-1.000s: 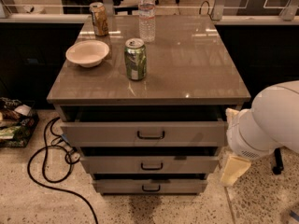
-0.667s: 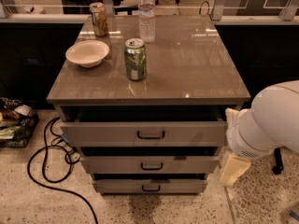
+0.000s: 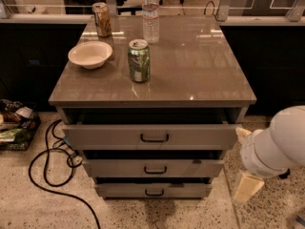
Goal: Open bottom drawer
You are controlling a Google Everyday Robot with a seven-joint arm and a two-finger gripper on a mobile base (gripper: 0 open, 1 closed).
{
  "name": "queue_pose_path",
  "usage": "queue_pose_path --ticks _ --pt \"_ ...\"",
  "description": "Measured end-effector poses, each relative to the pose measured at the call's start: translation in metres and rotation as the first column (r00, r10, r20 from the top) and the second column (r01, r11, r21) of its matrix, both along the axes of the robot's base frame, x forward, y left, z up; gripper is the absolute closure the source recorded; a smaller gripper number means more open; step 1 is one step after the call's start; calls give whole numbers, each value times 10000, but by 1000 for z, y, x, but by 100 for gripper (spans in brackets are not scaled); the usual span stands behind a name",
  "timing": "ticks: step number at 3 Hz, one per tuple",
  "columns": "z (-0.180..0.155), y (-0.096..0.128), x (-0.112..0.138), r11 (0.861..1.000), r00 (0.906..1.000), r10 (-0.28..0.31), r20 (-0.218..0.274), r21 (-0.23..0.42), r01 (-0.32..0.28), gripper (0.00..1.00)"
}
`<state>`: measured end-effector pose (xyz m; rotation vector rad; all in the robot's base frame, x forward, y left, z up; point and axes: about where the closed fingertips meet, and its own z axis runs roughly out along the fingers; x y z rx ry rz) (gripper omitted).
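1. The robot's cream-tipped gripper (image 3: 247,186) hangs at the lower right of the frame, beside the cabinet's right flank; it is released.
2. The thin grey metal bottom drawer (image 3: 153,190), with its small black loop handle (image 3: 154,192), sits lower centre, left of the gripper and apart from it.
3. A green drink can (image 3: 138,60) stands on the brown cabinet top (image 3: 190,70).

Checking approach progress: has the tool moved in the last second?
Yes. The tool has dropped lower and slightly right against the cabinet corner. It is now right of the bottom drawer, clear of its handle.
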<state>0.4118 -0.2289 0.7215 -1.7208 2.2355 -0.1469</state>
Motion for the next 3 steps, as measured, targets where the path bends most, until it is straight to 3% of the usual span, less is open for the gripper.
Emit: queue_pose_path --ticks 2,3 --pt "-83 -36 -63 9950 9929 959 -704 358 -936 0" --pt "-122 -25 -80 9769 9777 2059 -411 671 -2029 0"
